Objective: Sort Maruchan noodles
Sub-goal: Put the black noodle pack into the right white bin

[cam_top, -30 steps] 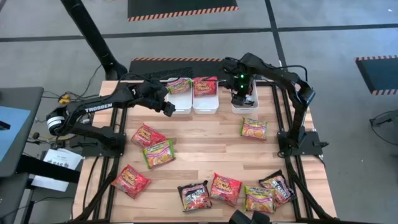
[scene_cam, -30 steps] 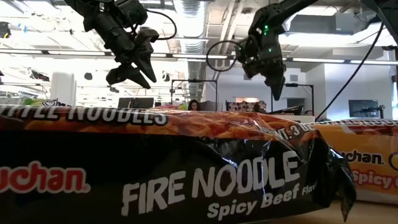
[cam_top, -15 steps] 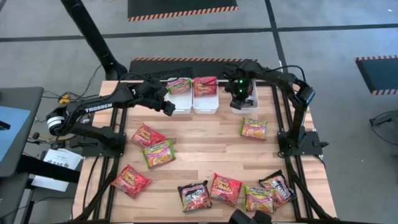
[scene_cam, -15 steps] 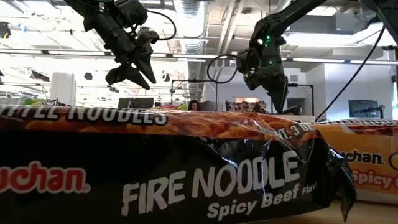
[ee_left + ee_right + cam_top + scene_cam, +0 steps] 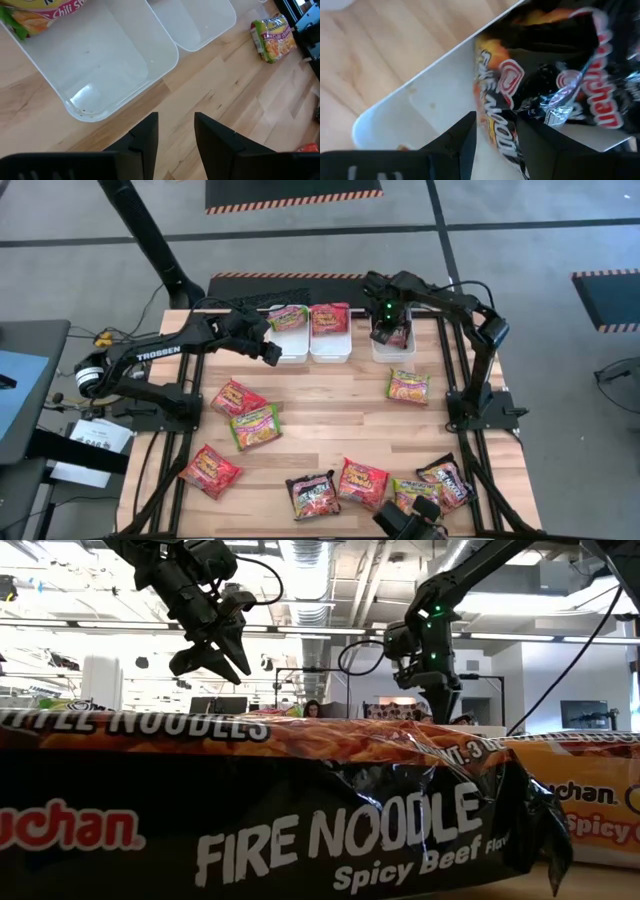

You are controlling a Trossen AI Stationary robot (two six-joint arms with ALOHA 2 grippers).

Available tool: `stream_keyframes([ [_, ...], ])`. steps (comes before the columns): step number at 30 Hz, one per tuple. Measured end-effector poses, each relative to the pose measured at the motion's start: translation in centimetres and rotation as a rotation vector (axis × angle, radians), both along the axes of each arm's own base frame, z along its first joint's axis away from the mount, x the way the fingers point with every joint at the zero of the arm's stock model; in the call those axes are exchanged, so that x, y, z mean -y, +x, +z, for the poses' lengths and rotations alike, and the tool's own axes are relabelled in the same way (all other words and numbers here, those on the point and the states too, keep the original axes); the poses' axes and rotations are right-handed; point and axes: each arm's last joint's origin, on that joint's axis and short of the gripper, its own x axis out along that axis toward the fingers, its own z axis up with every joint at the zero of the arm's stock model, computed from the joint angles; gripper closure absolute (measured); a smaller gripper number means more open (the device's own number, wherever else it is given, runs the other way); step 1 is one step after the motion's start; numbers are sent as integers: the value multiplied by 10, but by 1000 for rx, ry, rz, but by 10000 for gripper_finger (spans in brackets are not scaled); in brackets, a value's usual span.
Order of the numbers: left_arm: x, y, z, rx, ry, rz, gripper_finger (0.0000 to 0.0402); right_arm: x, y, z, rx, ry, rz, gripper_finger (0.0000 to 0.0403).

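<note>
Right gripper [image 5: 384, 333] hangs over the right-hand white bin [image 5: 404, 351] at the far edge of the table, fingers pointing down into it. From its wrist camera the two dark fingers stand apart by a modest gap, with a black packet [image 5: 555, 80] lying crumpled in the bin just beyond the tips. I cannot tell whether the fingers touch the wrapper; nothing looks pinched between them, so my guess is the packet has been let go into its bin.

Over on the other side, the left gripper [image 5: 272, 352] hovers near the front corner of the left bin [image 5: 100, 65], fingers half apart and holding nothing, bare wood showing between them. That bin holds a green-yellow packet [image 5: 288, 317], and the middle bin [image 5: 330, 345] a red one [image 5: 329, 318], so the bins seem to go by colour.

Still loose on the table are the other noodles: a green-yellow packet [image 5: 408, 386] close below the right bin, a red [image 5: 238, 397] and a green [image 5: 256, 426] on the left, a red one [image 5: 210, 470] near the left front corner, and a row along the near edge [image 5: 362, 483].
</note>
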Motion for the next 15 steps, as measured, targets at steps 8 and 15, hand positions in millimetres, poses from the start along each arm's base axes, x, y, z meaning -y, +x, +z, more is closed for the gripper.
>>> stream_keyframes([
  [8, 0, 0, 0, 0, 0, 0, 290, 10, -2, 1, 41, -41, -15, 240],
  [15, 0, 0, 0, 1, -4, 3, 290, 4, -5, 10, -17, 16, 1, 240],
])
